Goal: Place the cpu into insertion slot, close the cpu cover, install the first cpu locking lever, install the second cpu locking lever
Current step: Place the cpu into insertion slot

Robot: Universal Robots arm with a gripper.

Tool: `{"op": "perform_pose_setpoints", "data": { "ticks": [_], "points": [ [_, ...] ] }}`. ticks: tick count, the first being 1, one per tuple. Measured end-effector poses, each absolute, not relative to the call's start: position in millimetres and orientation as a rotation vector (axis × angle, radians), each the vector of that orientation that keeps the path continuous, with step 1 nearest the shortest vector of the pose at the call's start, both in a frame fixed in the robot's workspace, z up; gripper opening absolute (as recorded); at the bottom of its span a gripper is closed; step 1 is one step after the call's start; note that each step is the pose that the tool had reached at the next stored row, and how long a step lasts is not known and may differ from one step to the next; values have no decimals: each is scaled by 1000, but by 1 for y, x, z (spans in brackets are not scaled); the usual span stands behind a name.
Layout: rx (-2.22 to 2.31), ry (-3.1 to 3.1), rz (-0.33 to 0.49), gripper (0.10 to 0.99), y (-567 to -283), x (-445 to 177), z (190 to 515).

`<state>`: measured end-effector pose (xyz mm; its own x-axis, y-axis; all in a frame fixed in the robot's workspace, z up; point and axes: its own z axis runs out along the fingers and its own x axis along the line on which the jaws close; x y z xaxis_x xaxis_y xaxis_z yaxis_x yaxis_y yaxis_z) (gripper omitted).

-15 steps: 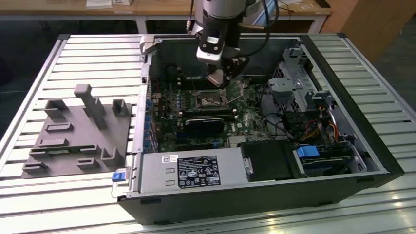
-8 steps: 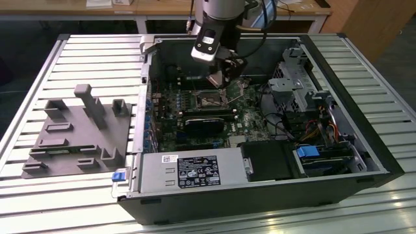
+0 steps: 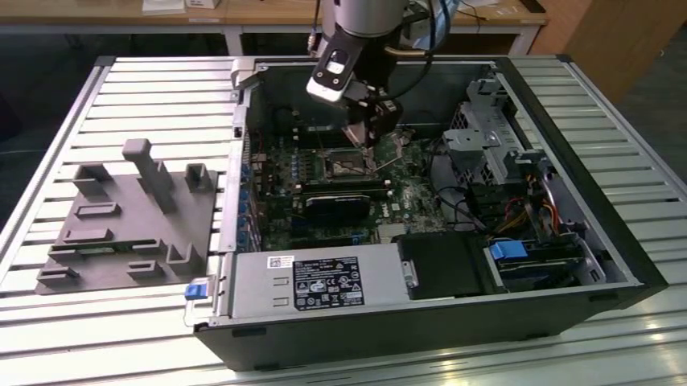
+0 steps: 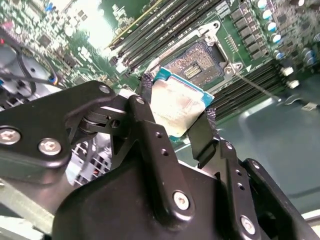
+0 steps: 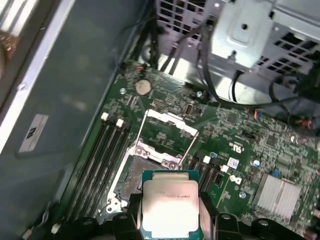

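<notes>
I've got the gripper (image 4: 176,114) (image 5: 170,214) clamped on the cpu (image 4: 181,100) (image 5: 170,202): a black finger (image 4: 150,125) presses each of two opposite edges, and the jaws are only as wide as the chip. The grey metal top faces the first wrist view. The cpu is in the air, not seated, hanging just over the insertion slot (image 4: 197,62) (image 5: 131,176). In the first wrist view it overlaps the slot's nearer edge. The slot is bare, with its dark contact field showing. The cpu cover (image 5: 169,134) is flipped up and open at the slot's far side, its silvery frame with the window clear of the socket. Long black memory slots (image 5: 106,156) (image 4: 165,25) run alongside the slot. Further out, in the exterior view, the gripper (image 3: 363,135) is down inside the open computer case (image 3: 601,233) above the slot (image 3: 346,165). A grey power supply (image 3: 322,281) sits at the case's near end, and a grey fixture block (image 3: 129,217) lies on the slatted table (image 3: 140,88) at the exterior view's left.
</notes>
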<state>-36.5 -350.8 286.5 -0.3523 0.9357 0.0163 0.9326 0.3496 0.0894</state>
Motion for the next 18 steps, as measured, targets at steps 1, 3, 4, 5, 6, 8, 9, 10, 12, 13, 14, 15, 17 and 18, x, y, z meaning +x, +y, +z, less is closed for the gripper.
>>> {"op": "perform_pose_setpoints", "data": {
  "ticks": [1,3,4,5,6,8,9,10,12,13,14,15,17,18],
  "points": [
    [1788,2533,128,537,-351,-37,286],
    [1833,2499,127,537,-351,-37,284],
    [1855,2482,126,537,-351,-37,284],
    [1876,2465,126,537,-351,-37,283],
    [1900,2446,125,537,-351,-37,282],
    [1943,2410,124,537,-351,-37,281],
    [1964,2392,123,537,-351,-36,280],
    [1985,2374,122,537,-351,-37,280],
    [2026,2336,121,537,-351,-37,278],
    [2047,2317,121,537,-351,-36,277],
    [2064,2302,120,537,-351,-37,277],
    [2077,2289,120,537,-351,-37,276],
    [2092,2275,119,537,-351,-38,275],
    [2099,2268,119,537,-350,-38,274]
  ]
}}
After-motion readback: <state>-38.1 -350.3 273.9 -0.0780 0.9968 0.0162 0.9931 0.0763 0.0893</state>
